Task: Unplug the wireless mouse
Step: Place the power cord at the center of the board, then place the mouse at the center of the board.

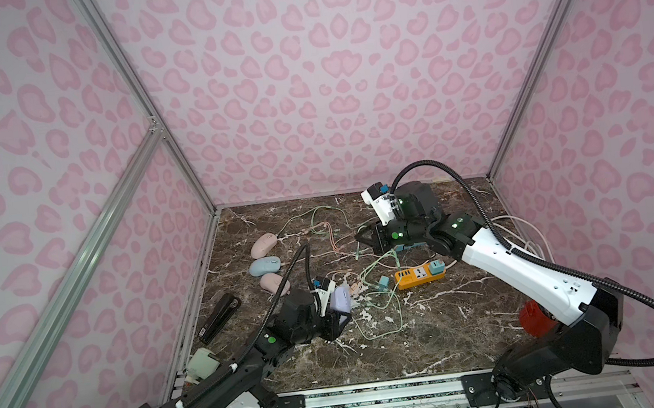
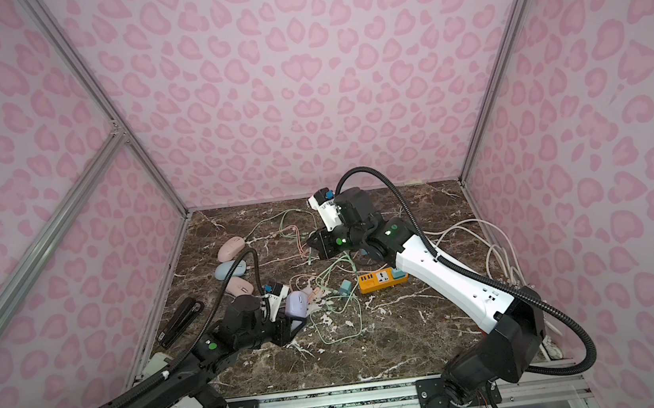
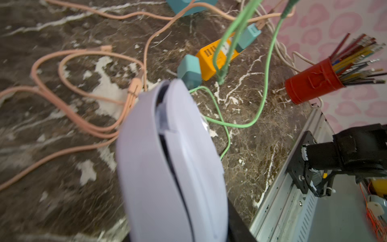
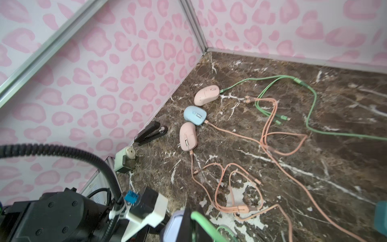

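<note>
**Two end effectors busy: left end effector (image 1: 339, 315) on the lilac mouse (image 1: 343, 299), right end effector (image 1: 362, 237) on the green cable (image 4: 200, 220)**

Both top views show the lilac mouse in the near-left part of the table (image 1: 434, 338). It is clamped by its sides in the left end effector, whose jaws stand only as far apart as the mouse body. The mouse is tipped up with its nose raised, and the left wrist view looks along its back, where its scroll wheel slot shows. Its nose lies just beside a pink cable (image 3: 134, 87) and a teal charger block (image 1: 384, 281). Whether a plug sits in its port cannot be told, because the nose hides it.

Farther back, near the middle of the table, the right end effector is fully closed on the green cable. The cable hangs from it in a loop and trails down toward the lilac mouse, passing behind it in the left wrist view.

An orange power strip (image 1: 413, 276) lies to the right of the charger block. Three more mice sit in a row by the far-left wall: pink (image 1: 263, 245), blue (image 1: 264, 266) and pink (image 1: 271, 282). A black stapler (image 4: 149, 133) lies nearer along that wall, and a red cup (image 3: 312, 83) of sticks stands near right.
</note>
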Motion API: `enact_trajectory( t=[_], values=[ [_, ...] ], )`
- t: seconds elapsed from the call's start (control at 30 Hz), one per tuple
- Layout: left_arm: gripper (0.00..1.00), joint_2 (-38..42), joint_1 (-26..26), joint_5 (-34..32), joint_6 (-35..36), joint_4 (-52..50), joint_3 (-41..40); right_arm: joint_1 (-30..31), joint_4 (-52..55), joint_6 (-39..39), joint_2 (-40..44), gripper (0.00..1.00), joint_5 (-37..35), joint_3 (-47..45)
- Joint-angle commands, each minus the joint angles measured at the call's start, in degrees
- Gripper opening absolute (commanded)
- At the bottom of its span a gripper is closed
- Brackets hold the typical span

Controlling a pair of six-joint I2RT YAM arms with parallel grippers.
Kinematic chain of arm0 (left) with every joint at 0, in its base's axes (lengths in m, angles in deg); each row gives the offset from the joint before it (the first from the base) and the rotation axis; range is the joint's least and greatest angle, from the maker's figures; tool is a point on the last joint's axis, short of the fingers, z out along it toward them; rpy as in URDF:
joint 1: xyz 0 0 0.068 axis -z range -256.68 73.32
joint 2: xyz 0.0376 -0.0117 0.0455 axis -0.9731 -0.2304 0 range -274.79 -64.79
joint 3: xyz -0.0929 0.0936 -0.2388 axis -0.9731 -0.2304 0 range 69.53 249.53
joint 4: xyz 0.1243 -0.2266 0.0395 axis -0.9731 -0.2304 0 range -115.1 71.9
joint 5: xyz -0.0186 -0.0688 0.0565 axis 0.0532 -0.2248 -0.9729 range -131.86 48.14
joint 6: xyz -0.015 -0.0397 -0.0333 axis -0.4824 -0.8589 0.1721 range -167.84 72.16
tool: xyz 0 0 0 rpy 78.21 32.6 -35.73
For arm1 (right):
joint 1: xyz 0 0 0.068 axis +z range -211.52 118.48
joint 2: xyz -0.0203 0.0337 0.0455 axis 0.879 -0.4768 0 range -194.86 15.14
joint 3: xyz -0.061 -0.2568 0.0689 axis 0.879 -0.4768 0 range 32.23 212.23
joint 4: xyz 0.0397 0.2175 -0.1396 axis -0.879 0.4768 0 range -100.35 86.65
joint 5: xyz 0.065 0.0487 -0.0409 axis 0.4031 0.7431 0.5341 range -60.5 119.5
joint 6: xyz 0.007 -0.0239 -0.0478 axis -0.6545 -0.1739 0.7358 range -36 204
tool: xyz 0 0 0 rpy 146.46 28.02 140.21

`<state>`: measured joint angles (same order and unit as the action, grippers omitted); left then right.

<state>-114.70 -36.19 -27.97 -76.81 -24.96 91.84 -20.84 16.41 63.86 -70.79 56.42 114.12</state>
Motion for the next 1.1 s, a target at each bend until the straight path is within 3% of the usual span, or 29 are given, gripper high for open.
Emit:
enact_trajectory(
  t=[0.0,0.2,0.3,0.4,0.47,0.7,0.9,1.07],
  values=[
    [0.02,4.8,-0.5,-4.2,-10.2,-9.2,-2.0,2.7,-3.2,-2.0,0.3,0.00,-0.1,-3.3],
    [0.02,9.6,-1.3,0.1,-16.6,-6.1,-9.0,5.1,-12.3,-7.6,2.7,0.00,-0.3,-20.0],
    [0.02,8.5,-1.4,1.8,-16.7,-5.8,-9.3,5.2,-13.1,-8.4,1.5,0.01,0.8,-23.2],
    [0.02,6.5,-1.5,2.5,-16.1,-6.6,-8.5,5.4,-13.5,-8.2,1.5,0.34,0.9,-24.4],
    [0.02,4.7,-1.8,3.8,-15.6,-6.9,-7.9,5.3,-12.5,-7.5,1.9,0.45,0.1,-24.3],
    [0.03,1.2,-2.3,7.3,-14.9,-8.2,-7.3,2.1,-8.3,-5.2,6.6,0.50,-3.7,-25.5],
    [0.25,-0.5,-4.5,10.4,-13.6,-7.1,-7.3,-7.7,-2.3,-2.4,15.5,0.48,-6.9,-26.5],
    [0.74,0.6,-4.5,8.1,-12.0,-12.4,-5.0,-12.9,4.8,0.4,22.2,0.50,-19.4,-25.6]
  ],
)
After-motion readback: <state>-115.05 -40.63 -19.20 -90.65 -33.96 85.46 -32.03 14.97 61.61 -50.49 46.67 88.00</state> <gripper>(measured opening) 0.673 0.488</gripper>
